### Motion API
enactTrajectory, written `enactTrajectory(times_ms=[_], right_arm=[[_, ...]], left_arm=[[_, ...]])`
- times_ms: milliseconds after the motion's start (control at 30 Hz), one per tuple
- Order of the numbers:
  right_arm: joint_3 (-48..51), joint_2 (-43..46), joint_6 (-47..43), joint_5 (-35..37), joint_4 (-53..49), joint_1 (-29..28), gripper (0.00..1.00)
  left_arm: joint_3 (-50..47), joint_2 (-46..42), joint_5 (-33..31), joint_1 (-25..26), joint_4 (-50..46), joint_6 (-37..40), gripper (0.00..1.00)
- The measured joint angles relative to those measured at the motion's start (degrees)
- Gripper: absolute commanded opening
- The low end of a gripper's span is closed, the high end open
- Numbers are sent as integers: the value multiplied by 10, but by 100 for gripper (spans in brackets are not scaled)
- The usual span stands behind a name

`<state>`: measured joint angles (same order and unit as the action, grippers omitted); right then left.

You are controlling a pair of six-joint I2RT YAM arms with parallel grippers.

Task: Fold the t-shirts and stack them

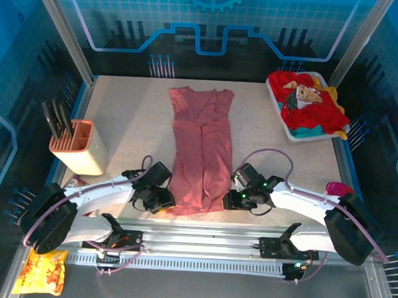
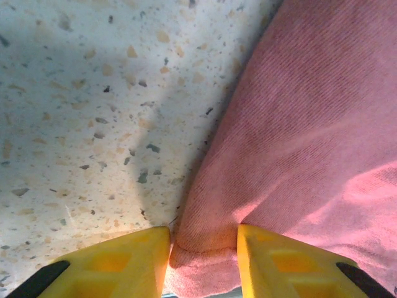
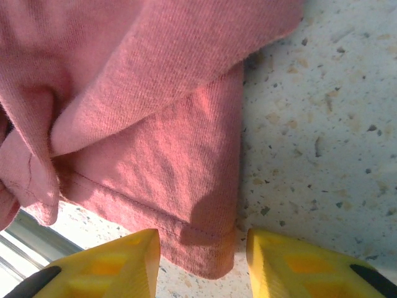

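The dusty rose-pink t-shirt [image 1: 200, 152] lies on the speckled table as a long narrow strip, collar end far, hem end near. My left gripper [image 1: 164, 202] is at its near left corner; in the left wrist view the gripper [image 2: 203, 248] is open, with the hem of the pink shirt [image 2: 298, 136] filling the gap between the yellow fingers [image 2: 133, 261]. My right gripper [image 1: 228, 199] is at the near right corner; in the right wrist view the gripper [image 3: 203, 248] is open and straddles the hem corner of the pink shirt [image 3: 155, 143]. Red [image 1: 314, 115], yellow [image 1: 332, 96] and teal [image 1: 307, 131] shirts are piled at the back right.
The piled shirts sit in a white tray [image 1: 279, 108]. A knife block [image 1: 79, 146] stands at the left edge. An orange-yellow snack bag [image 1: 40, 274] lies below the table's near left corner. The metal rail [image 1: 201, 239] runs along the near edge, just in front of both grippers.
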<state>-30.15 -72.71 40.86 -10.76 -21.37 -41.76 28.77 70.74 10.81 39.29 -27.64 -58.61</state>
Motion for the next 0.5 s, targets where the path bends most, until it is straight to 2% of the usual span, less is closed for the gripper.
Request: enactTrajectory(times_ms=[167, 433, 500], right_arm=[[0, -8, 4, -2, 3, -3, 39], [1, -22, 27, -16, 27, -6, 13], [2, -22, 32, -19, 32, -6, 7]], left_arm=[[0, 3, 0, 1, 3, 0, 35], [0, 7, 0, 2, 5, 0, 29], [0, 9, 0, 2, 5, 0, 25]])
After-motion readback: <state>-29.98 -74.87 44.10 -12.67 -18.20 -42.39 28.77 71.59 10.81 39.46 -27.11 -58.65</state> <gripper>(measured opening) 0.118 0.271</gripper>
